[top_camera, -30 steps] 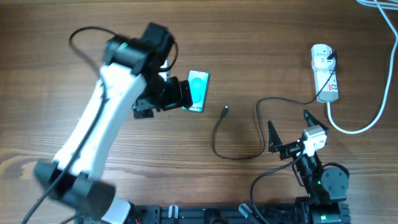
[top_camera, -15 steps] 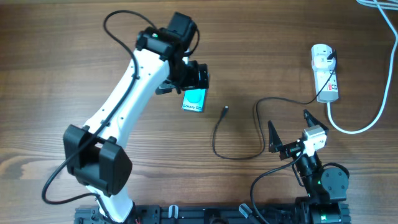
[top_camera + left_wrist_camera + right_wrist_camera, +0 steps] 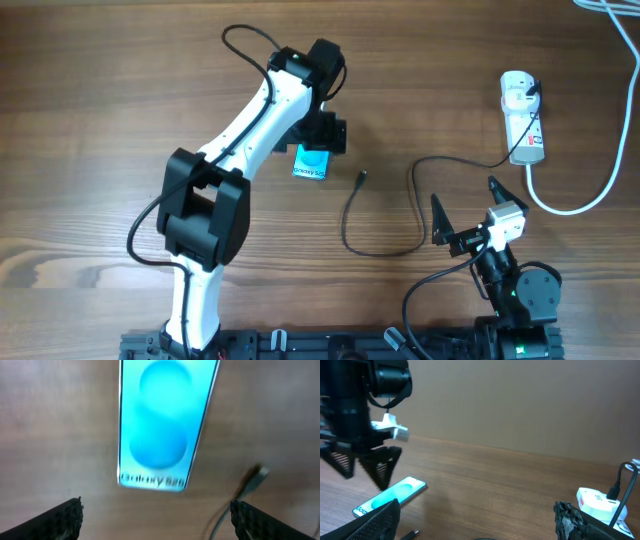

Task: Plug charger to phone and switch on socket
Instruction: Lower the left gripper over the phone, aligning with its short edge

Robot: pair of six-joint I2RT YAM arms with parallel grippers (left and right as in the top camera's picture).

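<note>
The phone (image 3: 312,164) lies flat on the table, teal screen up, its white text strip toward the front; it also shows in the left wrist view (image 3: 159,425) and the right wrist view (image 3: 390,496). My left gripper (image 3: 322,135) hovers open and empty above it, apart from it. The charger's black cable (image 3: 380,250) loops on the table, its connector tip (image 3: 361,179) lying just right of the phone (image 3: 254,477). The white socket (image 3: 522,118) lies at the far right, the cable plugged into it. My right gripper (image 3: 462,212) is open and empty near the front.
The socket's thick white cord (image 3: 600,190) curves along the right edge of the table. The left arm (image 3: 230,160) stretches diagonally from the front left. The socket also shows at the right of the right wrist view (image 3: 599,501).
My left arm has swung right and toward the back, its gripper going from left of the phone to above it. The phone now lies partly hidden under the gripper. The right arm has not moved.
</note>
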